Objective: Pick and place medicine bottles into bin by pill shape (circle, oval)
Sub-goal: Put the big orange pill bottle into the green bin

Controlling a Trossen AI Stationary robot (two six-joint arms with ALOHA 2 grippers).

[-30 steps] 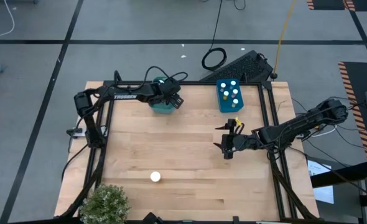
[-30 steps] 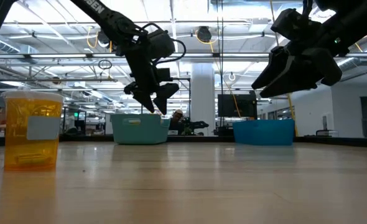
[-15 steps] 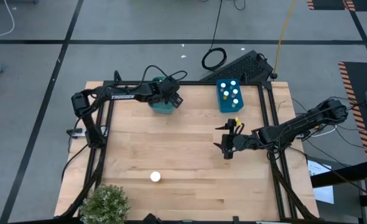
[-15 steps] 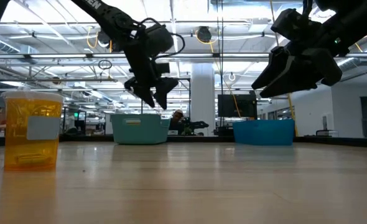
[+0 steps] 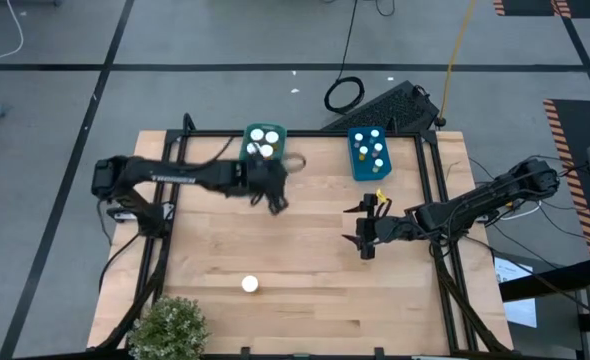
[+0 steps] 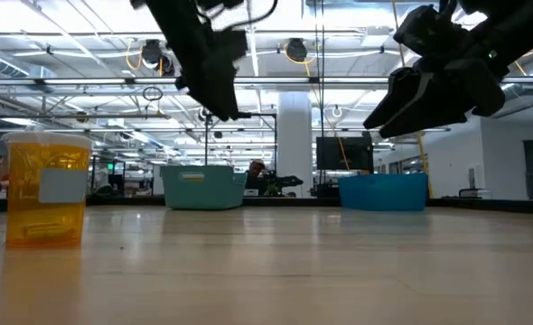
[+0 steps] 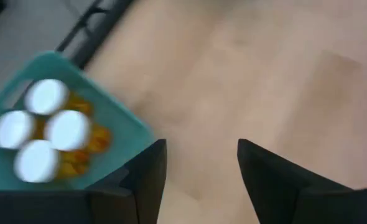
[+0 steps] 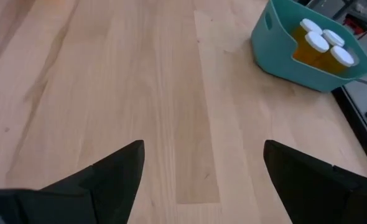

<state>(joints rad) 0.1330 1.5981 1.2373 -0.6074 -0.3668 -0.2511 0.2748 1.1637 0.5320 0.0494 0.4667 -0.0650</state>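
One orange medicine bottle (image 5: 249, 285) with a white cap stands alone on its base near the table's front edge, and looms at the left of the low view (image 6: 46, 188). Several more bottles stand in the teal bin (image 5: 265, 142) and in the blue bin (image 5: 372, 152). My left gripper (image 5: 273, 198) hangs open above bare wood just in front of the teal bin (image 7: 112, 134), with nothing between its fingers (image 7: 202, 168). My right gripper (image 5: 365, 238) waits open over the table's right half, also holding nothing (image 8: 202, 149).
A potted plant (image 5: 170, 325) stands at the near left corner. Both bins sit along the far edge, teal (image 6: 203, 187) left of blue (image 6: 384, 191). Bare wood lies between the two grippers and the lone bottle.
My left gripper has drawn back from above the teal bin toward the table's near edge and has risen, and the bin's white caps now show in the high view. My right gripper has kept still.
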